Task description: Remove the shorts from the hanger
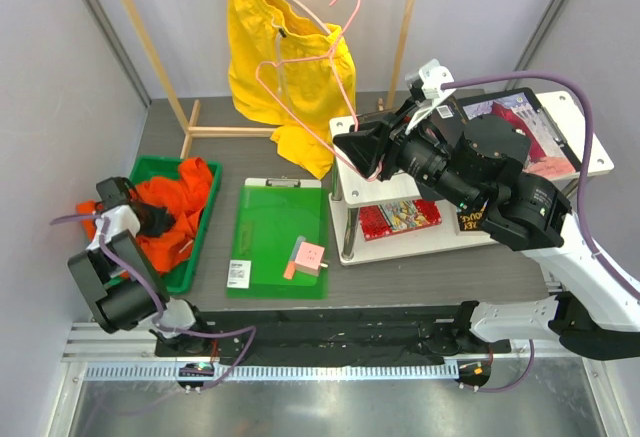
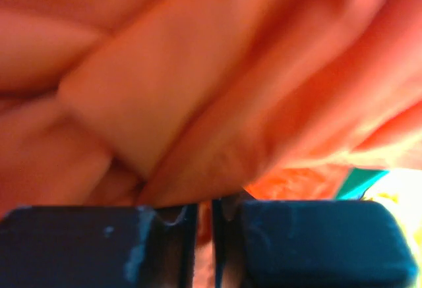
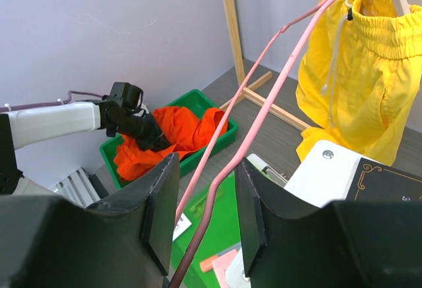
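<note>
Pale walls close in a dark tabletop. At its left edge, the orange-red shorts (image 1: 178,202) lie bunched in a green bin (image 1: 200,247), off any hanger. The left gripper (image 1: 155,219) is pressed into them, its jaws drawn almost together with a fold of the orange cloth caught in the narrow slit. At the back, the yellow shorts (image 1: 270,67) hang beside a wooden rack (image 1: 150,47), white drawstring dangling. A pink hanger (image 3: 227,169) slants down from them and passes between the fingers of the right gripper (image 3: 206,163), whose jaws stand apart, wider than the wire. Nearer, a green clipboard (image 1: 280,237) lies flat beside a white shelf stand (image 1: 400,242).
</note>
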Tool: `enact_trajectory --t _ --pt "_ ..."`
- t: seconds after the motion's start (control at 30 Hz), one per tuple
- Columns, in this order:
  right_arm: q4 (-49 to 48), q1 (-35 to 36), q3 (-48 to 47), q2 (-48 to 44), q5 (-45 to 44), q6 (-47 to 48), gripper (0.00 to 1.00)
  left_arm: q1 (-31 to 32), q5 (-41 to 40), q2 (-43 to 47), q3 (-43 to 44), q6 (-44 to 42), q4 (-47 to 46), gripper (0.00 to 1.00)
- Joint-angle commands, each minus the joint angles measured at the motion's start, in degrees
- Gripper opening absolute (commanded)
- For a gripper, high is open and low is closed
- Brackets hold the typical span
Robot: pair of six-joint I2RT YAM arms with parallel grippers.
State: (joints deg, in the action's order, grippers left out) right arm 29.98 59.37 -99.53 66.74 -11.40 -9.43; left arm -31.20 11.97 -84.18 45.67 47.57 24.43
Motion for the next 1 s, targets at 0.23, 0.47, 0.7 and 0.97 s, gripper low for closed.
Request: enact_trajectory --t 0.23,0.47,0.7,0.97 --pt "-3.1 -0.1 -1.2 -1.3 0.5 -0.5 0.01 -3.3 -15.5 18.8 8.2 -7.7 12.7 0.7" --pt "-3.1 0.0 -1.1 -1.6 1.3 -0.7 0.01 -9.3 -26.4 16.3 11.7 -12.2 16.2 0.79" --pt "-2.6 0.0 -1.0 -2.1 1.7 -0.7 0.01 -12.8 -32.4 16.9 8.1 -9.3 10.4 0.84" --pt "-2.4 -0.1 -1.2 -1.6 2.3 -0.1 0.01 -14.2 -20.1 9.9 5.7 -12.1 -2.6 0.72"
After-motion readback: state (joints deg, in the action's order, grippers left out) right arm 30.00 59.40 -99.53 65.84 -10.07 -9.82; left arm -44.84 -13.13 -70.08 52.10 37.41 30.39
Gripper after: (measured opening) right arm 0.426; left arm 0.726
